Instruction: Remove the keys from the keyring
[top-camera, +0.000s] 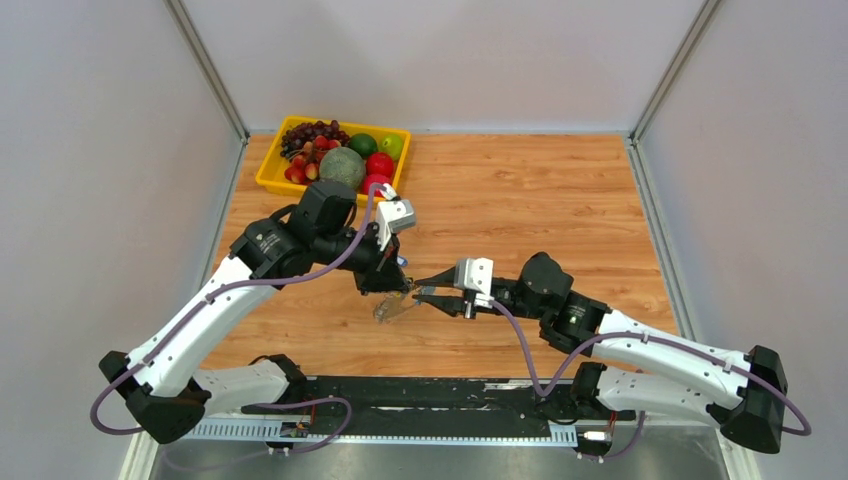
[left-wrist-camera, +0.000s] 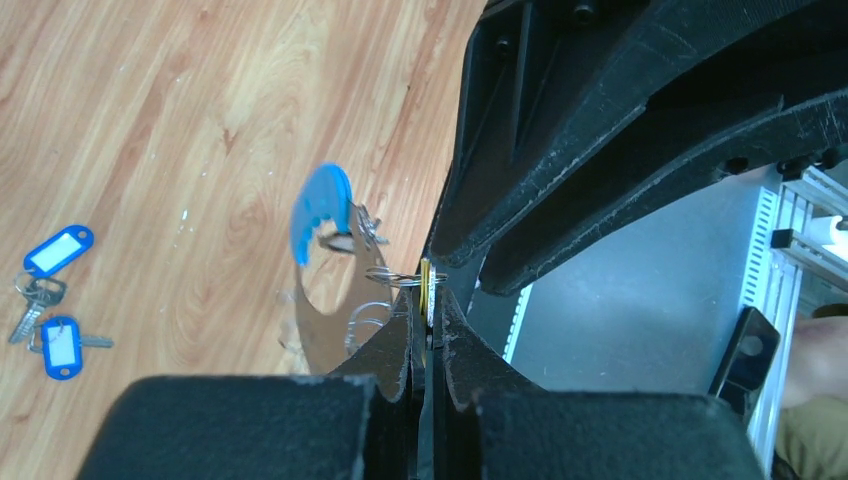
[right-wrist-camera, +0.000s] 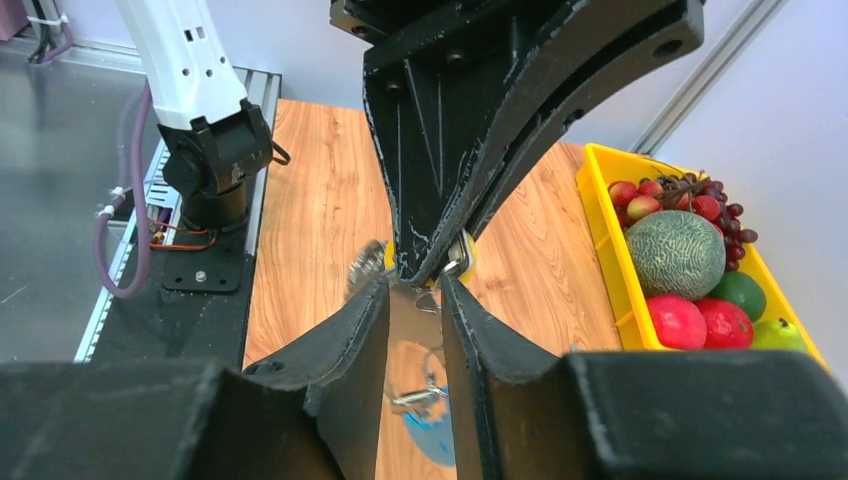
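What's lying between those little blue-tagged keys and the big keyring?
Nothing. In the left wrist view, only bare wooden table runs from the blue-tagged keys to the keyring.

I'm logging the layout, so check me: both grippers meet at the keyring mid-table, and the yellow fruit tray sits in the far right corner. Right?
Not quite. The yellow fruit tray sits in the far left corner, as the top external view shows. The rest holds: the left gripper and right gripper meet at the keyring mid-table.
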